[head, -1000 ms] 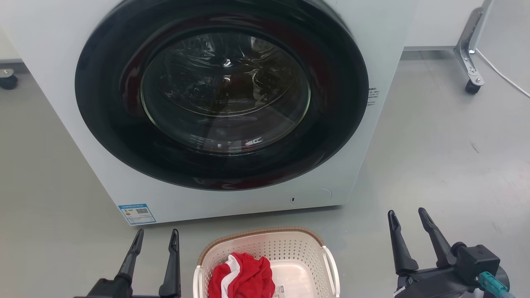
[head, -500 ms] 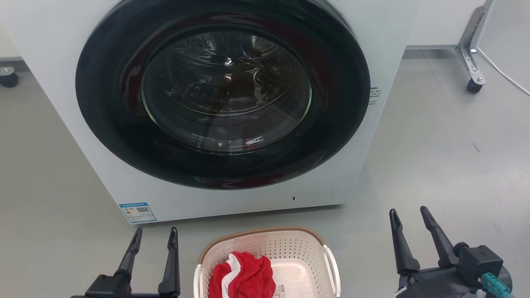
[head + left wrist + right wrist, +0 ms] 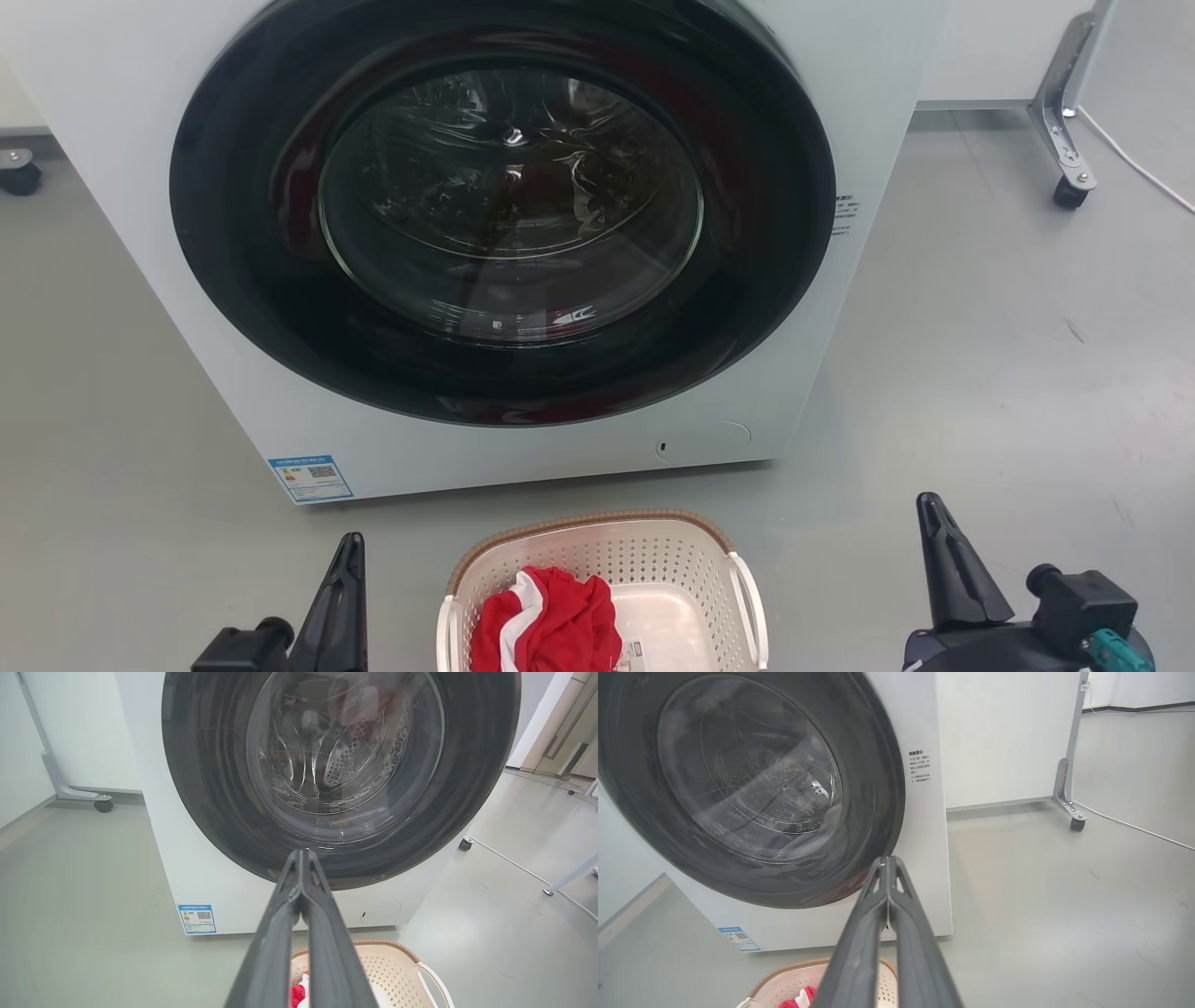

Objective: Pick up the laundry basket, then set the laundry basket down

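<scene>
The laundry basket [image 3: 644, 553], cream perforated plastic with a brown woven rim and white side handles, stands on the floor at the bottom centre, just in front of the washing machine [image 3: 504, 233]. A red and white garment [image 3: 551, 621] lies inside it. My left gripper [image 3: 347, 560] is to the basket's left, shut with nothing between its fingers. My right gripper [image 3: 932, 523] is to the basket's right, also shut and empty. Neither touches the basket. The left wrist view shows the basket [image 3: 397, 966] below the closed left gripper [image 3: 301, 854]; the right wrist view shows its rim [image 3: 784, 970] under the closed right gripper [image 3: 887, 861].
The washing machine's round dark door is closed. A metal stand leg on a caster [image 3: 1064, 191] and a white cable [image 3: 1139, 173] lie at the far right. Another caster [image 3: 19, 177] is at the far left. Grey floor stretches on both sides of the basket.
Both grippers have gone from open to shut and dropped slightly lower in the head view. The basket has not moved.
</scene>
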Controlling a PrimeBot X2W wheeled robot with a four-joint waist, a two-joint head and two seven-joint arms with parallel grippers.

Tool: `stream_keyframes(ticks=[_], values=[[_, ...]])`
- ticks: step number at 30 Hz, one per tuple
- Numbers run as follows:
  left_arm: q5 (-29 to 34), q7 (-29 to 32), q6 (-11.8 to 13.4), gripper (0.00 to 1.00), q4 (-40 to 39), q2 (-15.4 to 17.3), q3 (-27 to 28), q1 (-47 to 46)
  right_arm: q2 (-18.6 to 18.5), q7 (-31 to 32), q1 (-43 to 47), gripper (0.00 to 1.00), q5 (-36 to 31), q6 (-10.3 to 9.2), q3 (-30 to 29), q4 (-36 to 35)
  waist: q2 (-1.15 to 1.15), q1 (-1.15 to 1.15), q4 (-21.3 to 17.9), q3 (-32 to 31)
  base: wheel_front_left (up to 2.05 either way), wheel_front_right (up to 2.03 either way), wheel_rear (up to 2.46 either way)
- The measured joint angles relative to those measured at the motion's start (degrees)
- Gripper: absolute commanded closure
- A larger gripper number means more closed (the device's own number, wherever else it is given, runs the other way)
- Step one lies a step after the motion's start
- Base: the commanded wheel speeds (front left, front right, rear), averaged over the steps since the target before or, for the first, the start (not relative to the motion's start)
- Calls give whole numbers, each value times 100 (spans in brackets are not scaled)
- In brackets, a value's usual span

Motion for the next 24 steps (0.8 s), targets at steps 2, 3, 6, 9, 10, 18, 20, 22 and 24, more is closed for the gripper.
stream_keyframes(ticks=[2, 3, 6, 9, 10, 18, 20, 22, 24], values=[[-77, 22, -7, 100, 31, -18, 34, -1, 13, 48, -2, 100, 85, 8, -65, 12, 0, 0, 4, -6, 0, 0, 0], [-118, 30, -9, 100, 38, -22, 56, -1, 24, 53, -2, 100, 141, 15, -85, 21, 0, 0, 6, -9, 0, 0, 0], [-371, 85, -56, 100, 74, -40, 122, -5, 56, 122, -4, 100, 369, 57, -154, 42, 0, 0, 11, -16, 0, 0, 0], [-489, 125, -94, 100, 114, -55, 154, -8, 79, 165, -5, 100, 513, 88, -211, 56, 0, 0, 14, -20, 0, 0, 0], [-710, 148, -109, 100, 137, -66, 185, -16, 99, 208, -7, 100, 680, 112, -267, 70, 0, 0, 17, -25, 0, 0, 0], [-1193, 277, -210, 100, 237, -108, 321, -66, 165, 359, -15, 100, 1132, 201, -464, 135, 0, 0, 27, -40, 0, 0, 0], [-1370, 320, -246, 100, 259, -118, 357, -108, 191, 409, -18, 100, 1258, 229, -519, 158, 0, 0, 30, -45, 0, 0, 0], [-1550, 375, -260, 100, 313, -143, 414, -121, 229, 483, -22, 100, 1467, 261, -603, 193, 0, 0, 34, -52, 0, 0, 0], [-1619, 377, -288, 100, 331, -148, 434, -122, 240, 508, -23, 100, 1522, 287, -631, 207, 0, 0, 36, -54, 0, 0, 0]])
